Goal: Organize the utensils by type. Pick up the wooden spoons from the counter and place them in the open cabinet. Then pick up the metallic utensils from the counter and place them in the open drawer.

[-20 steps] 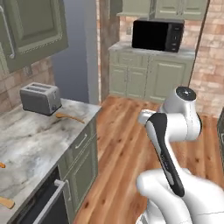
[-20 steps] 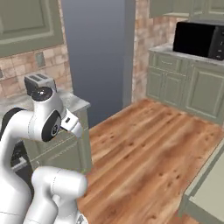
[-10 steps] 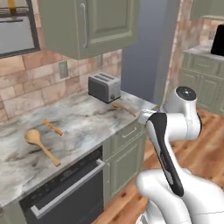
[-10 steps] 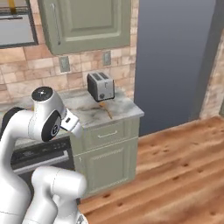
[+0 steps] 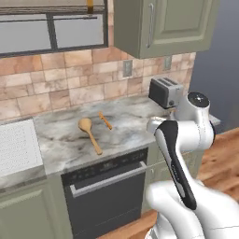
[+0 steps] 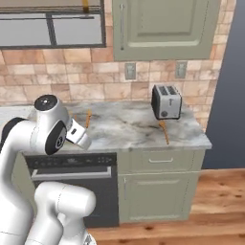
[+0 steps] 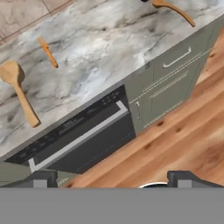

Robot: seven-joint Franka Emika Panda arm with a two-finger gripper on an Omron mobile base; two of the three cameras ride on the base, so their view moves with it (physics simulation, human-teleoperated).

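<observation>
Marbled counter (image 5: 65, 135) carries 3 wooden spoons: the large spoon (image 5: 90, 134) lies just beside the slim spoon (image 5: 105, 120). End effector (image 7: 112, 178) hangs spread and empty. Next move: reach for a spoon, judged approach step.
</observation>
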